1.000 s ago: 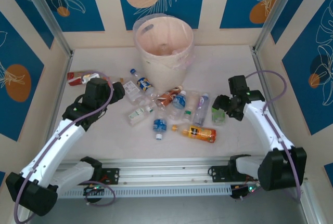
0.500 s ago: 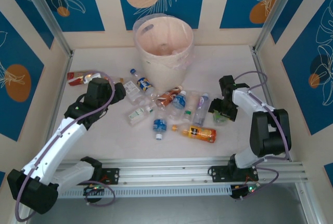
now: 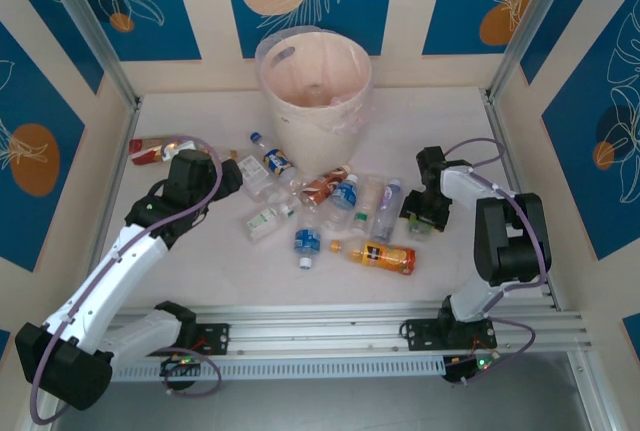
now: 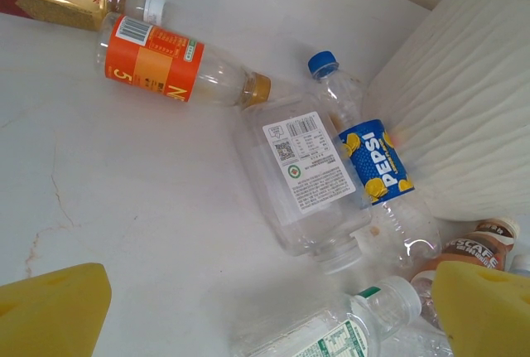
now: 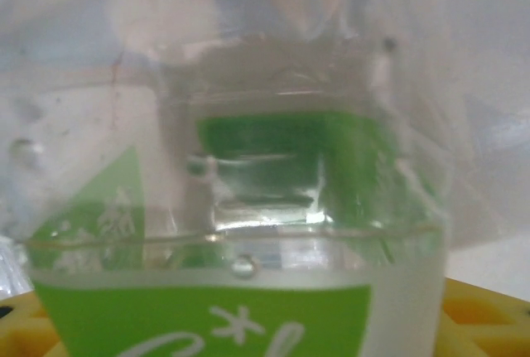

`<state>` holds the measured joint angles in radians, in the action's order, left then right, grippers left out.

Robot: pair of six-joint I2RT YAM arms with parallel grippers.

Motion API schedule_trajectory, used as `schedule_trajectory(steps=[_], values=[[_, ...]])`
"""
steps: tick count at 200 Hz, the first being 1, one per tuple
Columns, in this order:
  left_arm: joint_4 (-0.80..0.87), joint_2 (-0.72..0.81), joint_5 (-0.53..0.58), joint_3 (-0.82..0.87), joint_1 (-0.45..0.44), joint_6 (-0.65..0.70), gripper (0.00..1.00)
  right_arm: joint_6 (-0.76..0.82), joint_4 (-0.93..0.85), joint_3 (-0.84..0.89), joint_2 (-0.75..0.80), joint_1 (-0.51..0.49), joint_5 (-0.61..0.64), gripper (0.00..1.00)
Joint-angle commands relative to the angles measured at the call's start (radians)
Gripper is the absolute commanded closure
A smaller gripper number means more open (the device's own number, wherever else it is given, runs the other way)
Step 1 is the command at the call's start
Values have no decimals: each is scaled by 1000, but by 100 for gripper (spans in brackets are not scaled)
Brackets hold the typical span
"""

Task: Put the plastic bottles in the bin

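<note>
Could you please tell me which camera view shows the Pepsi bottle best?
The left wrist view: the Pepsi bottle lies close up, its blue cap and label readable. The top external view shows the bottle small, lying beside the bin.

Left jaws roomy, right jaws blocked
Table and part of a bottle between the left gripper's (image 4: 269, 303) spread jaws; clear bottle (image 4: 306, 179), Pepsi bottle (image 4: 373, 166) and bin wall (image 4: 464, 108) ahead. A green-labelled bottle (image 5: 240, 208) fills the right gripper's (image 3: 422, 209) gap.

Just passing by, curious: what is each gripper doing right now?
Left gripper: open, empty.
Right gripper: around the green-label bottle; closed or not, cannot tell.
</note>
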<state>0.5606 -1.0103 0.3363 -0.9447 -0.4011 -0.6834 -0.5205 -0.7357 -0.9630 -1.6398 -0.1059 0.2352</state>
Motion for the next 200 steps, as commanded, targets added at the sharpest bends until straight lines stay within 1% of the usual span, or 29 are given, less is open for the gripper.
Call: schedule_trajectory(steps=[1, 28, 59, 93, 117, 147, 171, 200], values=[[-20, -1, -11, 1, 10, -11, 0, 4, 5, -19, -5, -12, -2, 40], [-16, -1, -11, -5, 10, -6, 1, -5, -41, -46, 32, -41, 53, 44], [-13, 3, -5, -3, 9, -4, 0, -21, -124, -113, 99, -97, 111, 47], [-11, 6, -7, -2, 9, -4, 0, -24, -208, -250, 176, -169, 169, 48], [-14, 6, -12, 0, 10, -3, 0, -4, -218, -371, 211, -200, 143, 48], [-20, 4, -20, 6, 9, -3, 0, 33, -167, -526, 207, -244, 72, 49], [-27, 3, -38, 7, 10, -1, 1, 61, -152, -684, 151, -269, 27, 49], [-33, 3, -57, 7, 9, 3, 0, 90, -165, -899, 42, -299, 10, 49]])
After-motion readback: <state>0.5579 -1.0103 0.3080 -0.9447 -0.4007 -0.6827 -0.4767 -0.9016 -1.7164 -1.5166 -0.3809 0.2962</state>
